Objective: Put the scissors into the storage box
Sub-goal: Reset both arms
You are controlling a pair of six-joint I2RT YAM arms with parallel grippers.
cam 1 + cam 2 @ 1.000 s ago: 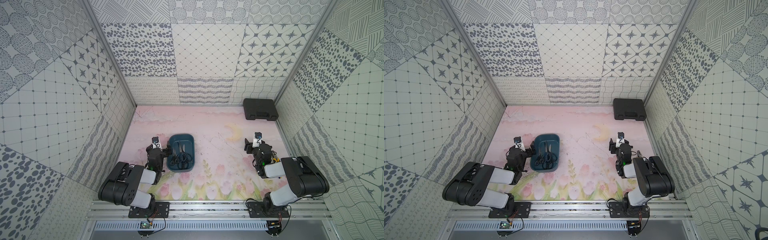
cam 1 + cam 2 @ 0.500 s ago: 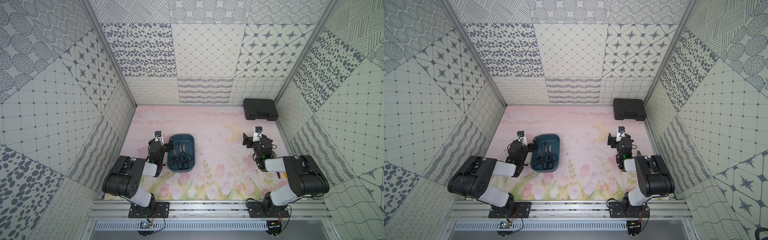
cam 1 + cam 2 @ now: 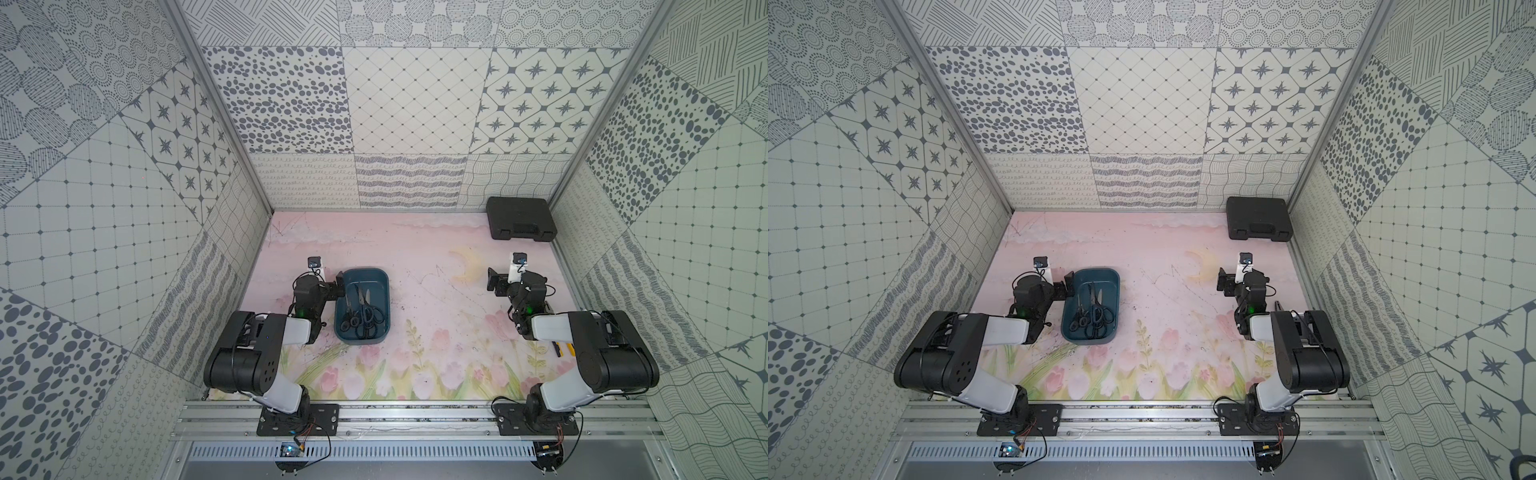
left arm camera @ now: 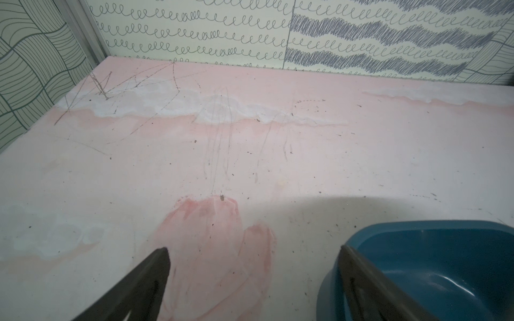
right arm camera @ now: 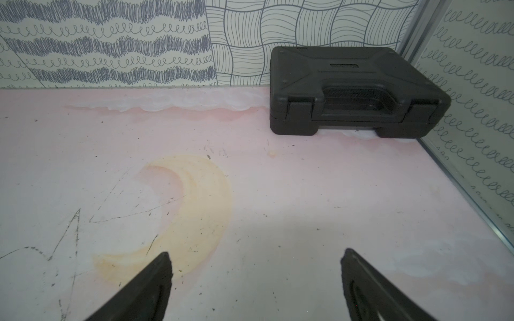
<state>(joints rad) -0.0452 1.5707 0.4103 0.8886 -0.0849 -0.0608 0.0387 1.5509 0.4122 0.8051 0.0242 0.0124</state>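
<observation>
Bright, even overhead light; soft shadows on mat; top views sharp, wide-angle stretch at edges; wrist views softer.

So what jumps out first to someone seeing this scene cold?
The dark teal storage box, left of centre on the pink table, holds a heap of scissors. Both arms sit with jaws wide and empty: the left gripper at the box's left wall, the right gripper beside the painted moon. A closed black case sits in the far right corner.
</observation>
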